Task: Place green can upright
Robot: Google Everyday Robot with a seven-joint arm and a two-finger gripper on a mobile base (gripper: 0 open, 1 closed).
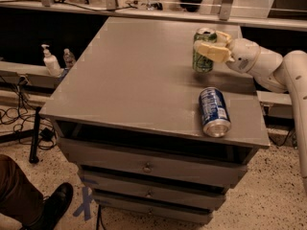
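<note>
The green can [202, 64] stands upright at the far right of the grey table top [129, 80], with its base at or just above the surface. My gripper [207, 45] reaches in from the right. Its pale fingers [210, 52] are closed around the can's upper half, hiding part of the label. The white arm [268, 66] extends off the right edge of the view.
A blue-and-white can [214, 112] lies on its side near the table's front right edge, just in front of the green can. Drawers [148, 166] sit under the top. A soap bottle [49, 61] stands on a shelf to the left. A person's leg and shoe [50, 206] are at the bottom left.
</note>
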